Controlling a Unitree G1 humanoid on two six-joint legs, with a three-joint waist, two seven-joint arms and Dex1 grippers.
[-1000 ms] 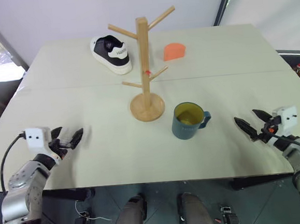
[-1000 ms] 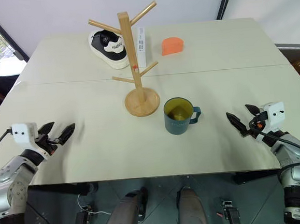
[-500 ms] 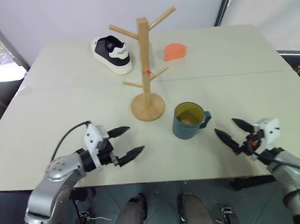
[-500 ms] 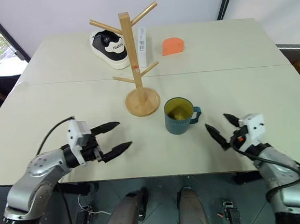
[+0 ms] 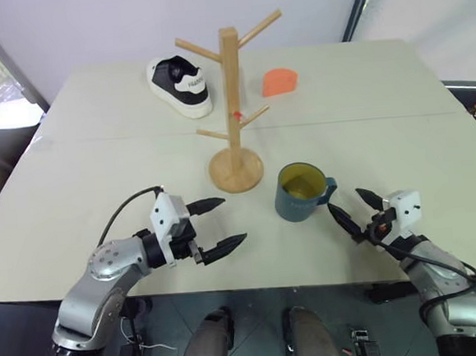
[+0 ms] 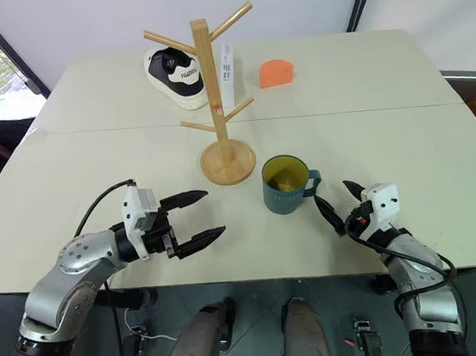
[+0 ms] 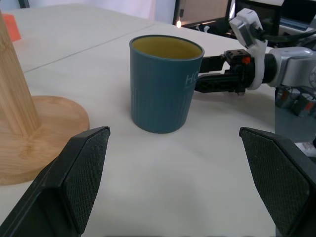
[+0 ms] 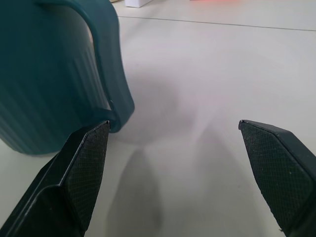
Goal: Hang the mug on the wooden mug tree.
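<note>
The dark teal mug (image 5: 299, 194) with a yellow inside stands upright on the table, its handle (image 8: 111, 74) turned to the right. Behind it to the left rises the wooden mug tree (image 5: 232, 104) on its round base, with bare pegs. My left gripper (image 5: 230, 221) hovers open to the left of the mug and points at it, a wide gap still between them. My right gripper (image 5: 345, 201) is open just right of the handle, one fingertip close to it without touching. Through the left wrist view the mug (image 7: 165, 89) stands between my spread fingers (image 7: 84, 177).
A black and white shoe (image 5: 180, 85) lies at the back left of the table. An orange object (image 5: 280, 81) sits at the back right, and a white box (image 6: 225, 63) stands behind the tree. The table's front edge (image 5: 270, 266) runs just below both grippers.
My left arm has swung in from the table's left edge toward the mug. My right gripper has moved left, close to the handle. Both have stayed open.
</note>
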